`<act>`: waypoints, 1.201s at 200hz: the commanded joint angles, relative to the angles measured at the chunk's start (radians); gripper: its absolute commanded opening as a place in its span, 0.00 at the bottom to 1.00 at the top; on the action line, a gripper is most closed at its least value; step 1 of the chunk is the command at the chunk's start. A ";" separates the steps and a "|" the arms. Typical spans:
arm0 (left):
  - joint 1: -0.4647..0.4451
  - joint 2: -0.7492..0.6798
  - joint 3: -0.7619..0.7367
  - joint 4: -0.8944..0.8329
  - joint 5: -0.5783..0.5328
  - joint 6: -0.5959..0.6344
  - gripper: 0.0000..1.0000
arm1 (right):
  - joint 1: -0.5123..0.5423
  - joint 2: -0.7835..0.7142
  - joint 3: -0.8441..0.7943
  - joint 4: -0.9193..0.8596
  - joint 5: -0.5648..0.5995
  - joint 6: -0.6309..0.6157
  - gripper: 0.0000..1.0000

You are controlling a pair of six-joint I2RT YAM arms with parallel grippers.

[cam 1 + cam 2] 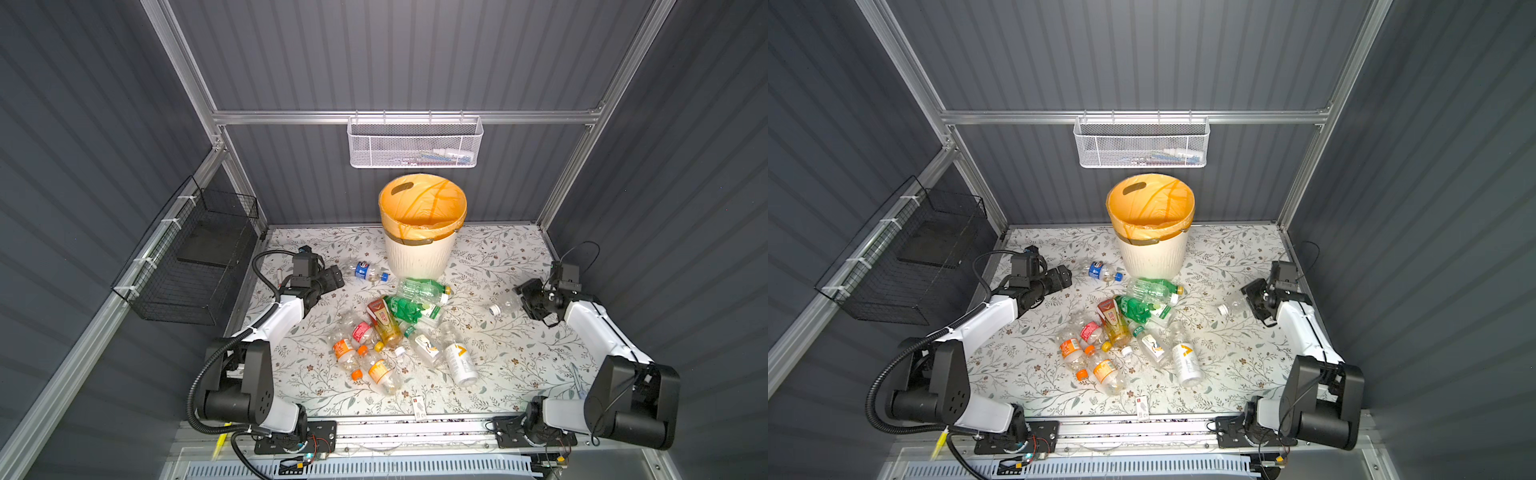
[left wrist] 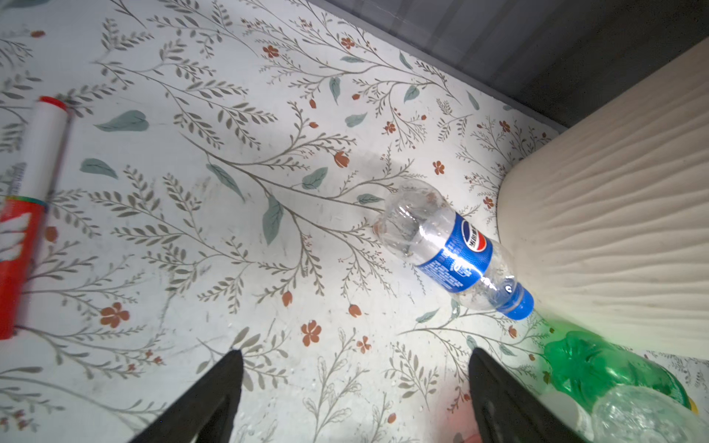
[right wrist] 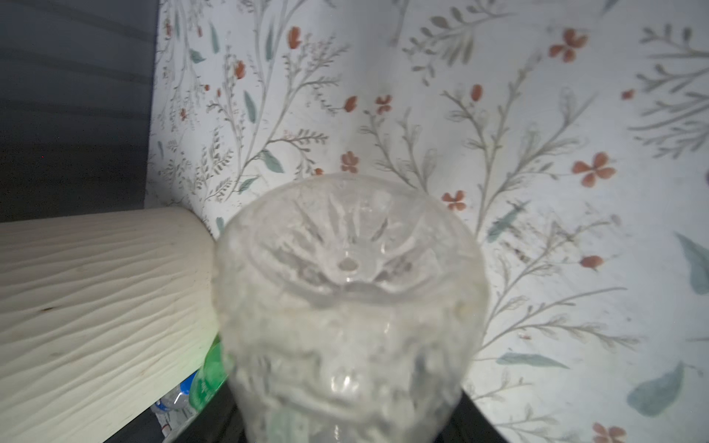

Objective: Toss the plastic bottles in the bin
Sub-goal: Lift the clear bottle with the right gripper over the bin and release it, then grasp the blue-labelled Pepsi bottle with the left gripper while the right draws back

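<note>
The bin (image 1: 419,253) (image 1: 1152,257), cream and ribbed with an orange liner, stands at the back middle of the table. Several plastic bottles (image 1: 395,332) lie heaped in front of it. A clear bottle with a blue label and cap (image 1: 368,271) (image 2: 449,249) lies at the bin's left foot. My left gripper (image 1: 338,276) (image 2: 355,354) is open just short of it, with nothing between its jaws. My right gripper (image 1: 521,301) (image 3: 345,414) is shut on a clear white-capped bottle (image 1: 505,305) (image 3: 345,287), whose body fills the gap between the jaws.
A red-and-white marker pen (image 2: 34,191) lies left of my left gripper. A small white card (image 1: 419,405) sits at the table's front edge. A white mesh basket (image 1: 415,143) hangs on the back wall above the bin, and a black wire basket (image 1: 187,257) on the left wall.
</note>
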 commanded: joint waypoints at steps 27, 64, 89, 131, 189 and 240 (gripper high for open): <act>-0.055 -0.010 -0.002 0.032 -0.001 -0.062 0.92 | 0.249 0.201 0.885 -0.053 -0.082 0.106 0.79; -0.069 -0.022 -0.020 0.035 -0.009 -0.077 0.92 | 0.251 0.325 1.214 -0.203 -0.033 0.056 0.99; -0.069 0.006 0.002 0.026 -0.007 -0.069 0.93 | 0.212 0.206 0.956 -0.036 -0.023 0.098 0.99; -0.077 0.085 0.051 0.063 0.042 -0.147 0.94 | 0.132 0.085 0.712 0.000 -0.014 0.051 0.99; -0.103 0.217 0.165 0.026 0.061 -0.493 0.93 | 0.061 -0.057 0.309 0.010 0.038 -0.003 0.99; -0.134 0.337 0.363 -0.110 0.057 -0.636 0.94 | 0.025 -0.071 0.168 0.087 -0.011 0.045 0.99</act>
